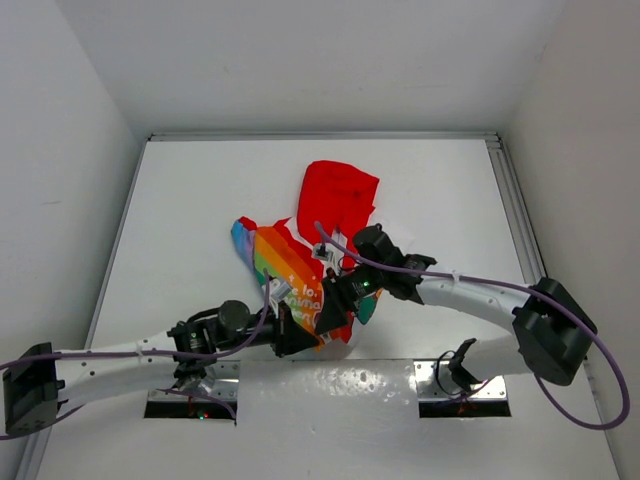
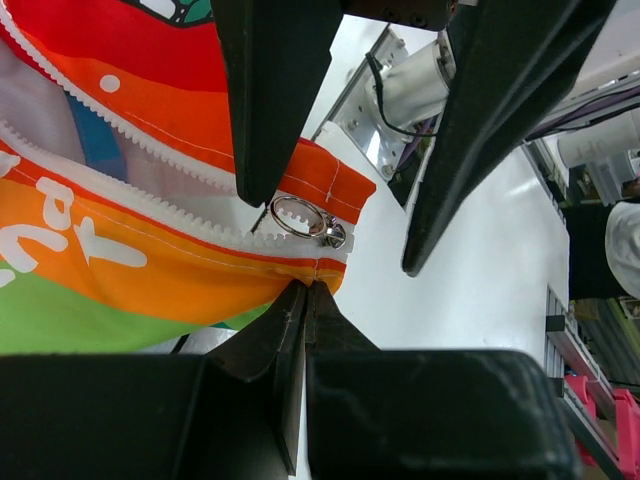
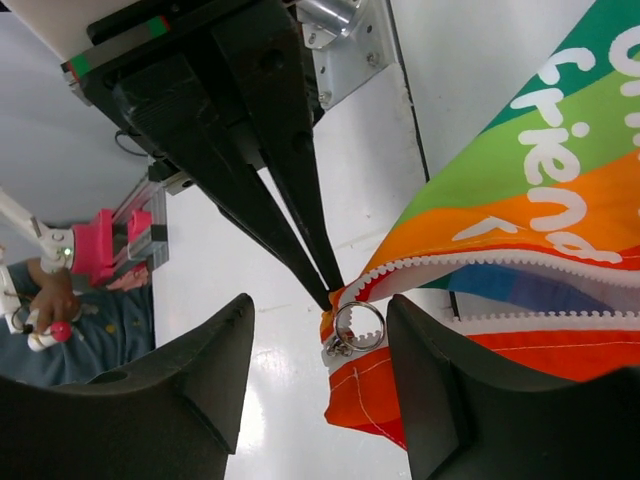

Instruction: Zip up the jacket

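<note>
White table (image 1: 200, 200); jacket (image 1: 340, 200) zipper ring (image 3: 357, 325) wrist-only

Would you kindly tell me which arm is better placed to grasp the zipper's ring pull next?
The right: the right fingers, open, straddle the ring pull, while the left fingers pinch the jacket beside it.

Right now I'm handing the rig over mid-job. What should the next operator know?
Left claw: shut on the jacket hem at the zip's bottom end.
Right claw: open, one finger on each side of the ring pull, not gripping it.
Done: hem held, pull lined up.
Left: close on the pull and draw it along the open teeth.
</note>
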Controlling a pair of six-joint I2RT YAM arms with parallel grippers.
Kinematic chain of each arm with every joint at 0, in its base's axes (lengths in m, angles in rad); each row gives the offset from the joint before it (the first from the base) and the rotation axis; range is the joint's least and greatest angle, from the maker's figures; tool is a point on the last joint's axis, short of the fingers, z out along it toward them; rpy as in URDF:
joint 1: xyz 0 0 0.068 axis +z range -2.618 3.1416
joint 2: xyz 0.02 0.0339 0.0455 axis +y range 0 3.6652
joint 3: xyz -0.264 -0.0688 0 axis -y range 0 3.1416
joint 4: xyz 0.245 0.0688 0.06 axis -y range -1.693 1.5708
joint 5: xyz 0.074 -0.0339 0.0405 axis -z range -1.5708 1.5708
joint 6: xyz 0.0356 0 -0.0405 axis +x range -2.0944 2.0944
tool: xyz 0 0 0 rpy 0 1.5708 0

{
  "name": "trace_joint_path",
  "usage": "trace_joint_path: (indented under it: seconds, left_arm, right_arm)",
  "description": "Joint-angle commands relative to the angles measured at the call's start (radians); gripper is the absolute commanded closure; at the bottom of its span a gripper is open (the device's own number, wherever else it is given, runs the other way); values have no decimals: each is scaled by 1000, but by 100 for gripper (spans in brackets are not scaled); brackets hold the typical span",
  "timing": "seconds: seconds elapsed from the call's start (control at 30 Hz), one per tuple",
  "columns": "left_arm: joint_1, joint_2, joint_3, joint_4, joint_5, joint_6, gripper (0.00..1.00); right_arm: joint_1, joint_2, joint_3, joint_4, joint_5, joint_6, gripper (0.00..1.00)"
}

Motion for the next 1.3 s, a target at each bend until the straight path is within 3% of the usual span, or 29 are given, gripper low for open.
trace_joint_path:
  seconds: [0.0, 0.5, 0.67, 0.77, 1.07, 1.27]
  left_arm:
    - [-7, 4, 4, 70, 17, 15, 100]
    - [-6, -16, 11, 70, 34, 19, 100]
    - [-7, -22, 5, 79, 32, 13, 100]
    - [-7, -26, 5, 70, 32, 12, 100]
    - [-7, -29, -1, 80, 32, 9, 100]
    - [-7, -32, 2, 79, 32, 10, 100]
  right_arm:
    - [-3, 10, 7, 57, -53, -35, 44]
    - [-2, 35, -35, 98, -104, -26, 43]
    - [0, 36, -41, 117, -110, -16, 52]
    - [0, 35, -41, 114, -110, -15, 64]
    - [0, -4, -50, 98, -84, -13, 73]
    - [-2, -14, -56, 100, -69, -9, 86]
